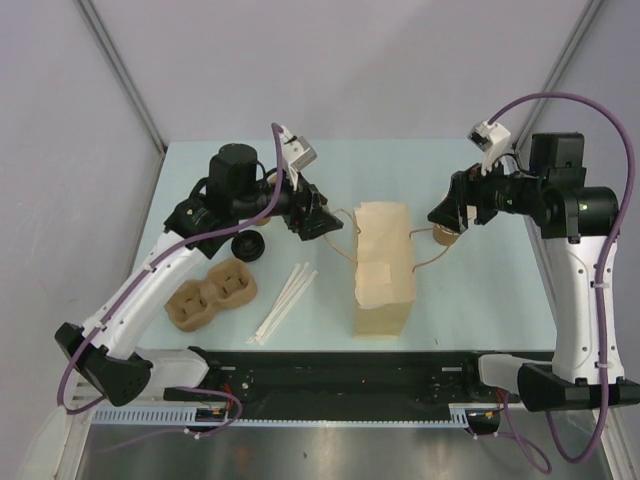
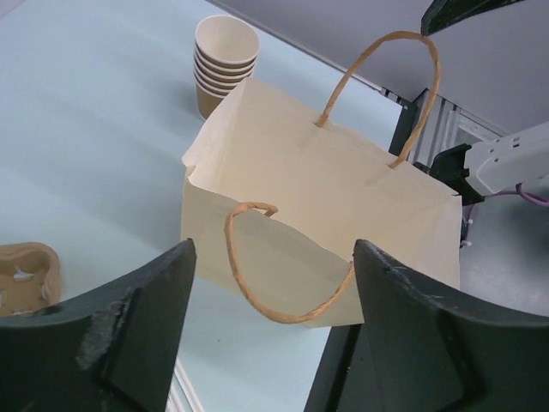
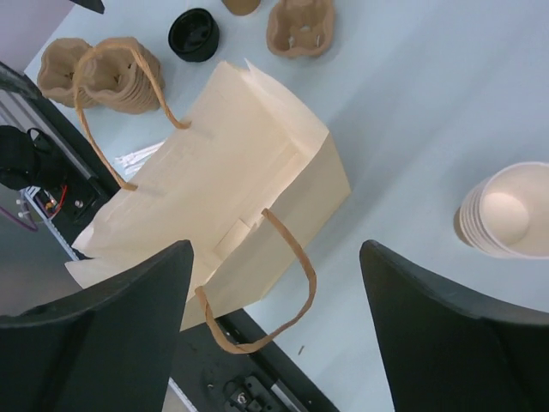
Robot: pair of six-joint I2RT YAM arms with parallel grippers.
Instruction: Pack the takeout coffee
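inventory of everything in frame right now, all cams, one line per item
paper bag: 1, pale tan with two brown twisted handles, centre of the table between the grippers
paper cups: 1 stack, lidless, tan, right of the bag by the right gripper
black lid: 1, black, left of the bag near the left arm
pulp cup carriers: 2 in the right wrist view, brown, left of the bag
white sticks: several, white, near edge between carrier and bag
brown object: 1, cut off at the frame edge, cannot identify
table: 1, pale blue-green
left gripper: 1, black, open, holding nothing, left of the bag
right gripper: 1, black, open, holding nothing, right of the bag
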